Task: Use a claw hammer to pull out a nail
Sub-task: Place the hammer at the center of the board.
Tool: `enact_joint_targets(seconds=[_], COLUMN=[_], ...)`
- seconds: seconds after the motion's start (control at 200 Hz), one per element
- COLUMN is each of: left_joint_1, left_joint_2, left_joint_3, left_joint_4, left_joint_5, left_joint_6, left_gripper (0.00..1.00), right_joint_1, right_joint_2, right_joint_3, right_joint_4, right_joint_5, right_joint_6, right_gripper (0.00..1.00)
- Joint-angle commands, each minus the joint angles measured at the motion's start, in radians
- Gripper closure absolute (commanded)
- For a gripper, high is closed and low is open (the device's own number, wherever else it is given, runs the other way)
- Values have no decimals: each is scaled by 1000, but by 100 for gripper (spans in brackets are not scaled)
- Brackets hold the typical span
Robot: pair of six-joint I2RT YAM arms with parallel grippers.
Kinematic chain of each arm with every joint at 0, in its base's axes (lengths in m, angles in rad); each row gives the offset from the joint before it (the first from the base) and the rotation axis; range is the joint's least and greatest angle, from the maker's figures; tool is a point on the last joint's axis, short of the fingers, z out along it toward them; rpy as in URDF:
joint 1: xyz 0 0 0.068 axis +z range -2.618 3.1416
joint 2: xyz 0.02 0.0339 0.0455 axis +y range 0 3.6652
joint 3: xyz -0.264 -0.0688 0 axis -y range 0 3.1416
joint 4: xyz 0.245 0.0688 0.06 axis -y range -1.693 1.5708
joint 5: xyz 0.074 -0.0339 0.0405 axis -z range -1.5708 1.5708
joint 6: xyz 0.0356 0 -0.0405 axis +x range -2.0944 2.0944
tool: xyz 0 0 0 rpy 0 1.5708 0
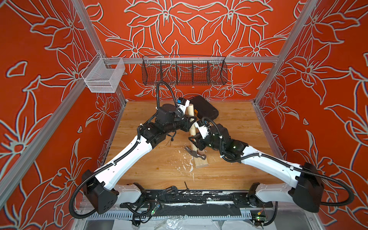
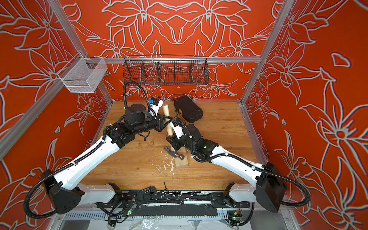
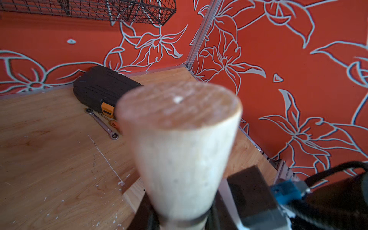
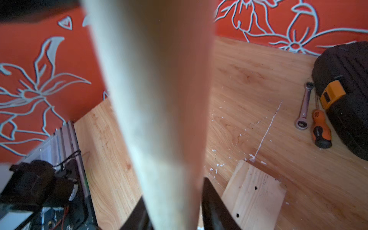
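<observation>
Grippers: left gripper (image 1: 191,121) clenched on the claw hammer (image 1: 192,130), high on its pale handle, beyond the far end of the wooden block (image 1: 202,162). Right gripper (image 1: 194,138): jaws flank the same handle lower down, nearer the block; whether clamped or slack cannot be told. Hammer: grey head hangs above the block, long axis rising up and away from the block's far end. Nail: not discernible under the head. Judgement: the levering stroke suits the left arm, which grips farthest from the head.

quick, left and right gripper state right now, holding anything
left gripper: closed on the claw hammer handle, near its free end.
right gripper: jaws either side of the same handle; cannot tell whether they clamp it.
</observation>
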Motion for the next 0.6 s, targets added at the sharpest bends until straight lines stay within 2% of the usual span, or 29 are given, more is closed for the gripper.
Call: enact_joint_targets(seconds=[0.0,0.295,0.595], left_joint_1=[-15,-16,-17], left_joint_2=[-56,-98,-152], left_joint_3=[17,2,-54], left_joint_4=[34,9,-26], left_joint_5=[86,55,-35], left_joint_6=[-10,11,70], left_gripper=[100,100,100], right_joint_1=[-3,-3,-2], right_joint_2=[8,37,52], right_joint_3=[43,59,64], right_joint_4=[56,60,71], right_joint_5=[-1,-15,-36], right_joint_6=[-6,-8,-4], right_gripper=[56,51,45])
